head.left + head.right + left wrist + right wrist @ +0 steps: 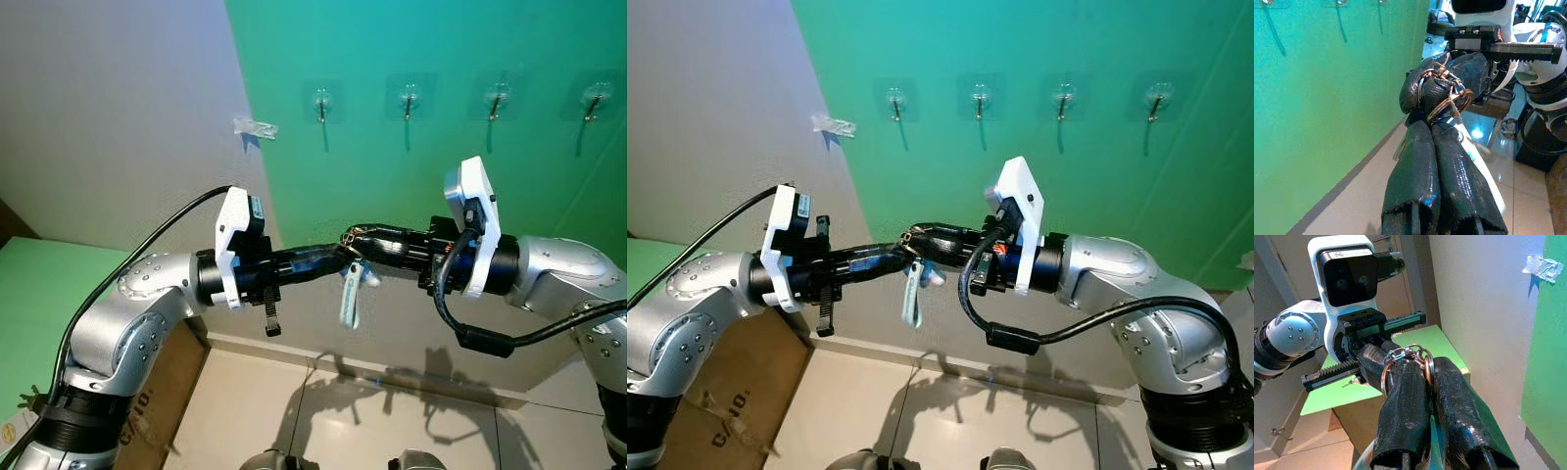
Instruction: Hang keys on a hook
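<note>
My two grippers meet tip to tip in mid-air in front of the wall. A bunch of keys (351, 247) on metal rings, with a pale blue tag (350, 294) hanging below, sits where the tips meet. The left gripper (336, 258) comes in from the left with its fingers pressed together on the ring (1442, 95). From the right, the right gripper (355, 238) is also shut on the ring (1405, 363). Several clear adhesive hooks hang in a row on the green wall above, the nearest being hook (321, 102) and hook (409, 99).
A scrap of clear tape (255, 127) sticks to the wall at the edge of the green panel. A cardboard box (167, 392) stands on the tiled floor at lower left, beside a green surface (49, 284). Cables loop from both wrists.
</note>
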Robot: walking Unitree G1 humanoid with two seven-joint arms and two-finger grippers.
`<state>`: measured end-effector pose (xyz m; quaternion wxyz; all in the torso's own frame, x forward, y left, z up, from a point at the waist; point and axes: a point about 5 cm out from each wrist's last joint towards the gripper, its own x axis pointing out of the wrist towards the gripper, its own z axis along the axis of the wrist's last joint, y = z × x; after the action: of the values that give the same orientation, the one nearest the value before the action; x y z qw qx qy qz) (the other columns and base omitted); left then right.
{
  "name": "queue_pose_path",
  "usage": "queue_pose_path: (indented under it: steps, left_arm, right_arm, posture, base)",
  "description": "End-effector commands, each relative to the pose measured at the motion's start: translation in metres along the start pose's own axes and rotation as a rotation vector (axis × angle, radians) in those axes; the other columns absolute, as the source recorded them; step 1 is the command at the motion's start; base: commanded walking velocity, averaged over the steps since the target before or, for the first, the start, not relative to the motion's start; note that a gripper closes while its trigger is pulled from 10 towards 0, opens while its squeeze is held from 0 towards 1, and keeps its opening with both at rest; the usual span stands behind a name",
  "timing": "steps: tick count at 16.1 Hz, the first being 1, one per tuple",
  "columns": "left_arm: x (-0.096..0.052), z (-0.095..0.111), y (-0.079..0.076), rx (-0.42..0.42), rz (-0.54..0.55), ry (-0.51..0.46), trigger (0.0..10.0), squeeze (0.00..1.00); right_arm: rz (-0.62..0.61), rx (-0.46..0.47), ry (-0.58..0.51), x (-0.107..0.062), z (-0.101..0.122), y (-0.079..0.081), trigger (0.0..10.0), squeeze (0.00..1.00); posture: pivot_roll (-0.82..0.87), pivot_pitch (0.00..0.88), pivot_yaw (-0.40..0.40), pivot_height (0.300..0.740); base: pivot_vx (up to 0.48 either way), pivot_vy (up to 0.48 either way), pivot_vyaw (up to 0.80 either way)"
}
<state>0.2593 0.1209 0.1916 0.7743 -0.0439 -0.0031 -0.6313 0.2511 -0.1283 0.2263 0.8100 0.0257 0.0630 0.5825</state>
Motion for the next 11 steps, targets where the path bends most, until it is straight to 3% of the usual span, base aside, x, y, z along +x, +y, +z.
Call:
queue_pose_path:
  steps: [1,11]
  left_arm:
    - [-0.002,0.006,0.002,0.005,-0.005,-0.018,0.0,0.00]
    - [0.003,0.018,0.001,-0.016,0.004,-0.105,0.0,0.00]
  right_arm:
    - [0.021,-0.007,-0.004,0.001,0.004,0.005,0.0,0.00]
    - [-0.014,0.006,-0.005,0.001,0.002,0.002,0.0,0.00]
  posture:
    - [-0.27,0.038,0.118,0.720]
    - [-0.26,0.049,0.118,0.720]
  base:
    - [0.000,0.000,0.00]
    - [0.000,0.000,0.00]
